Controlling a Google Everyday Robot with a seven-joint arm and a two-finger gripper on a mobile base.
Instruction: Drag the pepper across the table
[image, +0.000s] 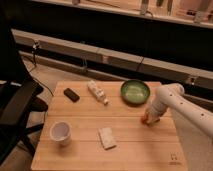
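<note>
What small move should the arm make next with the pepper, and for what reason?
Probably a short, low slide toward the middle of the table. The gripper is down at the pepper, close to the table's right edge in the camera view and just in front of the green bowl, so inward seems the way with room to drag.

A green bowl (135, 92) sits near the claw (149, 118); white cup (60, 132), pale pad (106, 138), toppled bottle (97, 92) and black block (71, 94) lie apart.

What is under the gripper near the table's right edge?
The gripper sits low over the pepper, of which only an orange-red edge shows; the rest is covered. The table lies beneath.
</note>
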